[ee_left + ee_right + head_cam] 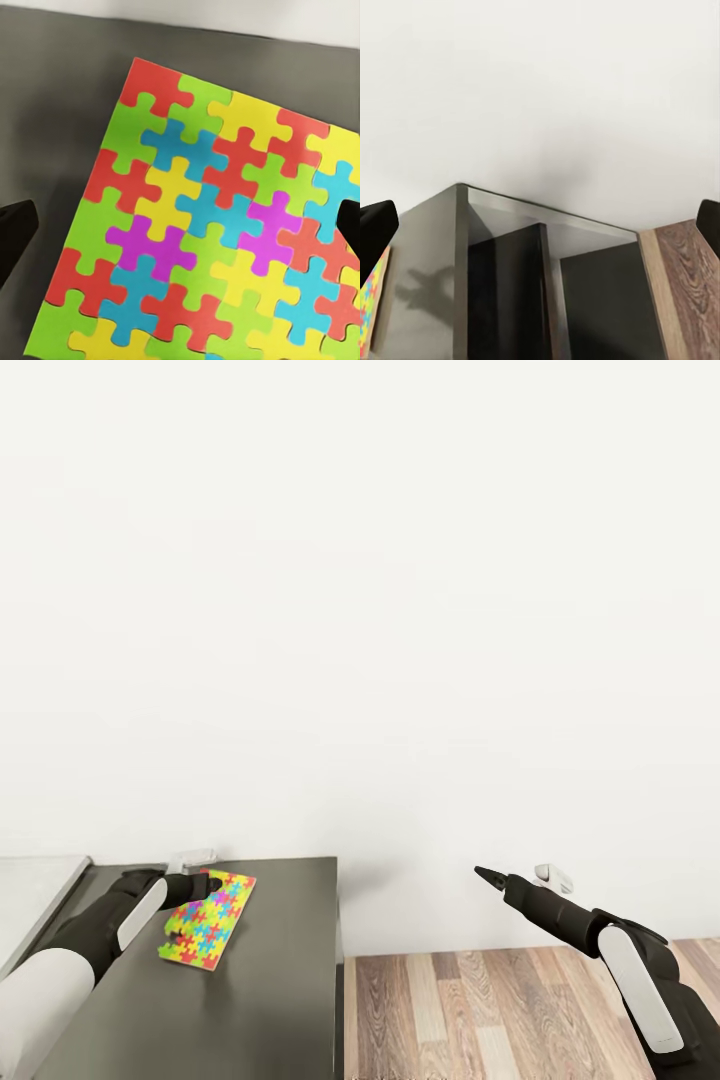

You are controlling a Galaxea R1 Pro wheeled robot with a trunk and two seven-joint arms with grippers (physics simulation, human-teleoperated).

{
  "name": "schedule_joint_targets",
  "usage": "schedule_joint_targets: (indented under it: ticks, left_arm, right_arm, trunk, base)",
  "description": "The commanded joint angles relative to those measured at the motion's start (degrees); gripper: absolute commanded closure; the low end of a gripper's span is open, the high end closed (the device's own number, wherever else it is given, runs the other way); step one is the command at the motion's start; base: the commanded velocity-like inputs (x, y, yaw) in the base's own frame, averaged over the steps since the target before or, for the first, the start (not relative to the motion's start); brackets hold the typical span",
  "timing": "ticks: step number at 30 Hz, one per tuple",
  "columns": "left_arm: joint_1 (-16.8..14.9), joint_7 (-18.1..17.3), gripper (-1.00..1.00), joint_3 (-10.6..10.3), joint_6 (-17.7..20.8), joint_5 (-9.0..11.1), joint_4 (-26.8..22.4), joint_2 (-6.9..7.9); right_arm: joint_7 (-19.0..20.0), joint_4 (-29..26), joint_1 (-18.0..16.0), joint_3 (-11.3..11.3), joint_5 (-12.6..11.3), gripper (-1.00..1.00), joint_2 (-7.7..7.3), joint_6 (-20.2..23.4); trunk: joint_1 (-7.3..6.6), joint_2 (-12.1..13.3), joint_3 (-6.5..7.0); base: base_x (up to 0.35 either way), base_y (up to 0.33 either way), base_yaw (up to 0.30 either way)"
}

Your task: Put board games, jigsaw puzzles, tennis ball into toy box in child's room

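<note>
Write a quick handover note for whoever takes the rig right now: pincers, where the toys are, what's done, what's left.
Left pincer: open, fingers either side of the flat multicoloured jigsaw puzzle square, over the dark-grey desk. Whether it grips it, I cannot tell.
Right pincer: looks open and empty, in the air above the wood-plank floor.
Done: nothing confirmed here.
Left: get this puzzle into the toy box, then check the other toys.

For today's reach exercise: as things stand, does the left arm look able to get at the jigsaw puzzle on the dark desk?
Probably yes. The left gripper is open right at the jigsaw puzzle on the dark desk, fingers apart on either side of it.
</note>
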Motion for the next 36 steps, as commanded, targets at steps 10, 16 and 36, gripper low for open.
schedule_joint_targets:
  ticks: [10, 16, 36]
  left_arm:
    - [-0.05, -0.09, -1.00, -0.31, 0.16, 0.19, -0.07, 0.11]
    - [-0.05, -1.13, -1.00, -0.38, 0.21, 0.20, -0.07, 0.30]
    - [-0.05, -1.95, -1.00, -0.45, 0.19, 0.12, 0.02, 0.62]
  right_arm:
    - [0.25, -0.04, -0.05, -0.10, 0.14, -1.00, 0.01, 0.32]
    - [0.28, -0.05, -0.05, -0.15, 0.14, -1.00, -0.04, 0.32]
    - [0.34, 0.56, 0.04, -0.14, 0.15, -1.00, -0.48, -2.73]
  trunk:
    - [0.01, -0.08, -1.03]
    - [0.01, -0.08, -1.59]
    - [0.01, -0.08, -2.55]
  base:
    - [0.000, 0.000, 0.000]
    - [0.000, 0.000, 0.000]
    - [0.000, 0.000, 0.000]
